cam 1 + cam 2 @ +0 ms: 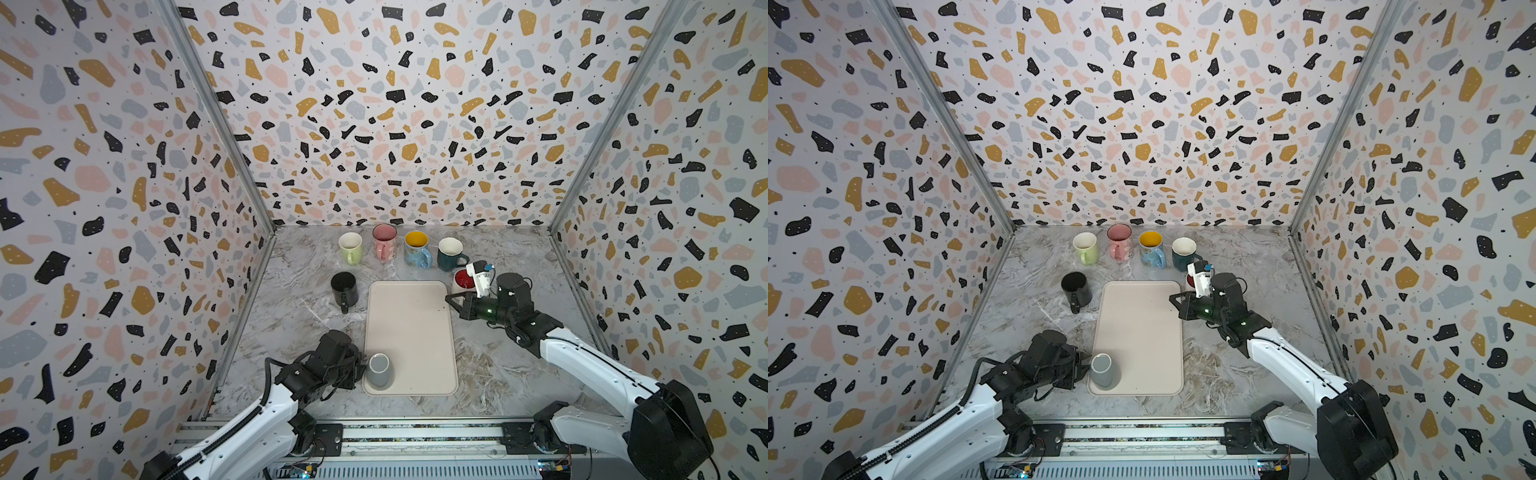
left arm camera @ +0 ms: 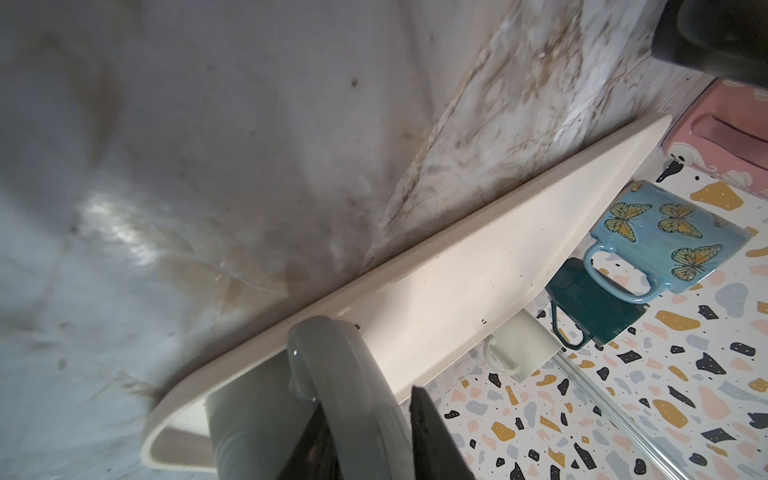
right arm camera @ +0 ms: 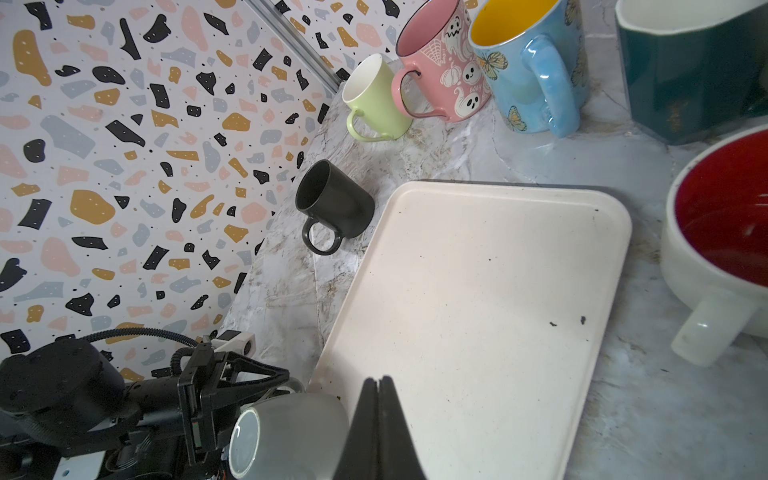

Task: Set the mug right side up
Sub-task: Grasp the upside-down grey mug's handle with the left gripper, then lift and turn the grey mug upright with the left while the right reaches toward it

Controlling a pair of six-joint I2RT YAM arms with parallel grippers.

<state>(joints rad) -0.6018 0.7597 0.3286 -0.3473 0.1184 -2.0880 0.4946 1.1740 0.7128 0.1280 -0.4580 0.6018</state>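
A grey mug (image 1: 379,370) (image 1: 1101,370) stands upside down, base up, on the near left corner of the cream tray (image 1: 411,324) (image 1: 1138,324). My left gripper (image 1: 360,368) (image 1: 1084,365) reaches in low from the left of it. In the left wrist view the mug's handle (image 2: 332,374) fills the gap between the two black fingers of my left gripper (image 2: 368,401), which is shut on it. My right gripper (image 1: 449,298) (image 3: 378,380) hangs shut and empty over the tray's far right corner. The right wrist view shows the mug (image 3: 286,432) with the left arm behind it.
Upright mugs line the back: light green (image 1: 350,246), pink (image 1: 384,240), blue butterfly (image 1: 417,248), dark teal (image 1: 451,253). A white mug with a red inside (image 1: 462,280) sits under the right wrist. A black mug (image 1: 344,287) stands left of the tray. Patterned walls close three sides.
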